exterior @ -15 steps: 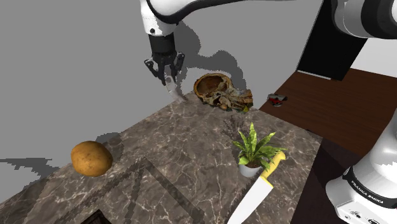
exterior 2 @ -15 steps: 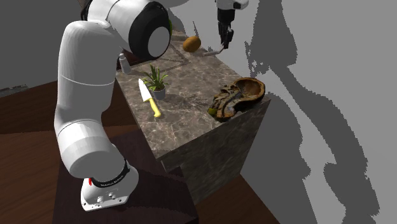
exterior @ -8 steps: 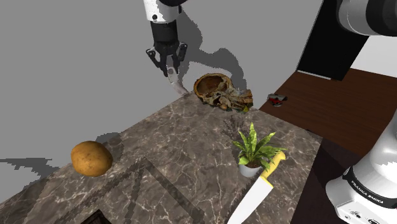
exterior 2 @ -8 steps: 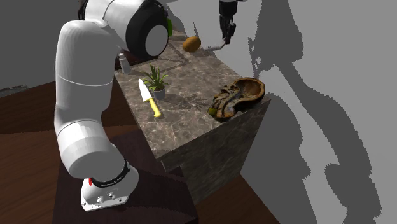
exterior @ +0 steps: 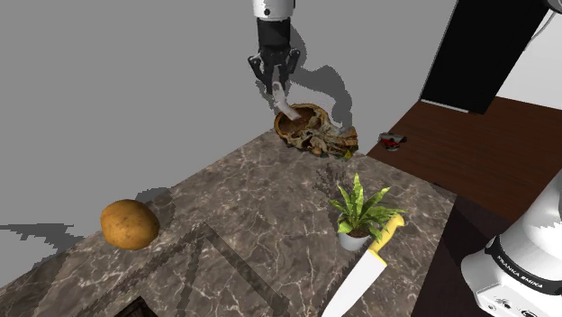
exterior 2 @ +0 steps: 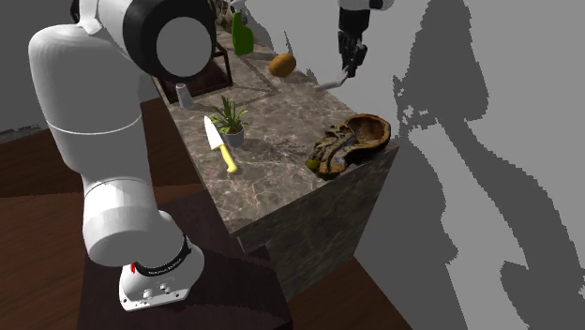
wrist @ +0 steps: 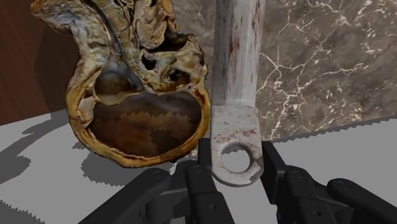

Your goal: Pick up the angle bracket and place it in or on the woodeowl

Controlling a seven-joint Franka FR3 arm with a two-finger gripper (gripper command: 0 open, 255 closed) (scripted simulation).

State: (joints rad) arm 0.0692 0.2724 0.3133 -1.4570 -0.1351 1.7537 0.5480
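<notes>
Black gripper (wrist: pixel 236 156) clenched on whitish angle bracket (wrist: pixel 236 63) just beside brown bowl (wrist: pixel 143 127); arm base (exterior: pixel 509 270) lettering seemingly "FRANKA EMIKA".

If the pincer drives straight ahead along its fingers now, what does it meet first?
Likely the marble countertop beside the brown bowl: the held angle bracket leads and runs over the marble, not the bowl's hollow. Depth is unclear.

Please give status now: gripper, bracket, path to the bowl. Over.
Gripper shut on angle bracket, off the counter. Wooden bowl close beside it, hollow empty. Nothing in the way.
</notes>
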